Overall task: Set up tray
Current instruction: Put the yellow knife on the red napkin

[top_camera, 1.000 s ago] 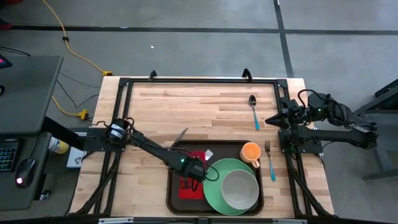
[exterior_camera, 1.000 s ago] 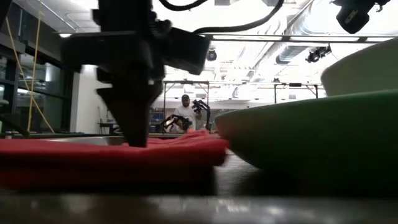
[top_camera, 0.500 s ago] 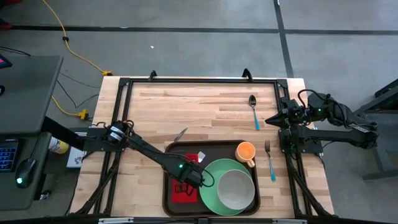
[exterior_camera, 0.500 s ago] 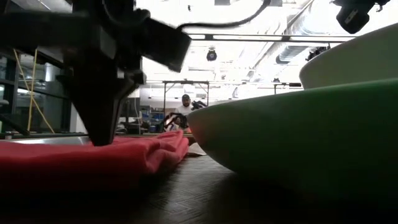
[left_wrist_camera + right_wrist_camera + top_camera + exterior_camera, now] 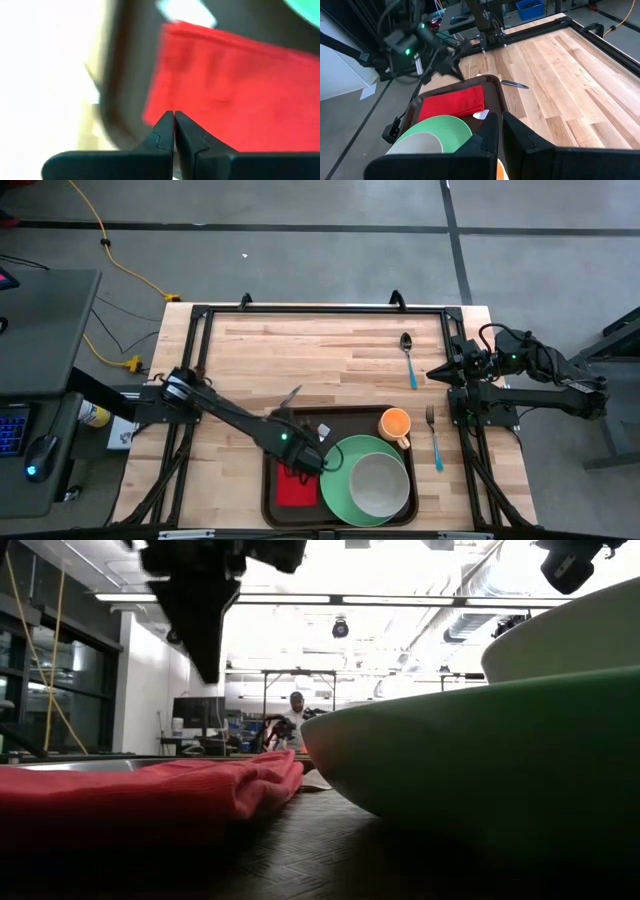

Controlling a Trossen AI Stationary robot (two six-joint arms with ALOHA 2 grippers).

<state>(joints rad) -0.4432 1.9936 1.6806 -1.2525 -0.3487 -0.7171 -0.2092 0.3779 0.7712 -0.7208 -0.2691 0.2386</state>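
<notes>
The dark brown tray (image 5: pixel 342 423) lies at the table's near edge. On it are a red napkin (image 5: pixel 296 486) at its left, a green plate (image 5: pixel 340 465) with a pale bowl (image 5: pixel 378 483), and an orange cup (image 5: pixel 397 423). My left gripper (image 5: pixel 306 461) is shut and hovers just above the napkin's (image 5: pixel 225 90) far end, clear of the cloth (image 5: pixel 150 790) in the low view (image 5: pixel 206 660). My right gripper (image 5: pixel 433 373) waits shut at the table's right edge, and its wrist view (image 5: pixel 501 120) looks across at the tray (image 5: pixel 493 83).
A knife (image 5: pixel 290 397) lies on the wood just beyond the tray's far left corner. A blue-handled spoon (image 5: pixel 408 360) lies beyond the tray's far right corner and a blue-handled fork (image 5: pixel 434 437) right of the tray, near my right arm. The table's far half is otherwise bare wood (image 5: pixel 320 345). A person stands far off in the room (image 5: pixel 296 712).
My left gripper, shut and pressed on the napkin, moved toward the table's left and near edge. The tray slid a little that way with the plate, bowl and cup on it. Then the gripper rose clear of the napkin, which stayed flat on the tray.
</notes>
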